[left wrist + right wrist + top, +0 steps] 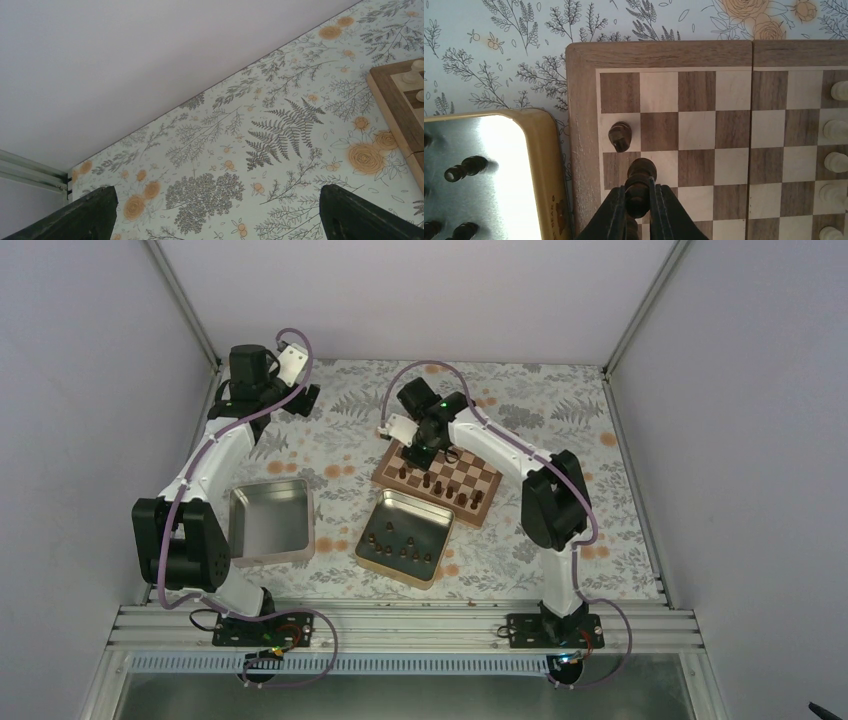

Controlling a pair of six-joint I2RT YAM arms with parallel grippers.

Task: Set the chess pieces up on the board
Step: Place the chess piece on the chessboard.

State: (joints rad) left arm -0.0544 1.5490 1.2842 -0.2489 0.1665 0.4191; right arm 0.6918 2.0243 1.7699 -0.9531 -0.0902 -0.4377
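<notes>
The right gripper [640, 196] has both fingers [616, 210] closed against a dark chess piece [640, 175]. We see the piece upright between them, over the board [584, 100], close to the border that faces the gold tin [392, 573]. We cannot tell whether its base touches the square below. One square away, a second dark piece [620, 136] stands on a light square in the outermost column.

In the top view the board lies at the middle of the table, turned at an angle. A row of dark pieces [440, 488] stands along its near side. Pale pieces [839, 125] line the opposite side, well apart from the held piece.

The gold tin sits just beside the near edge of the board. It contains loose dark pieces [400, 543]; the wrist view shows several of them standing upright.

A silver tin [270, 525] rests to the left of the gold tin, apart from it and near the left arm.

The left gripper [217, 192] is spread to its full width and grips nothing. It hangs over the floral table cover [280, 135] at the far left of the table, well apart from the board. Only one corner of the board shows at the right edge of its view.
</notes>
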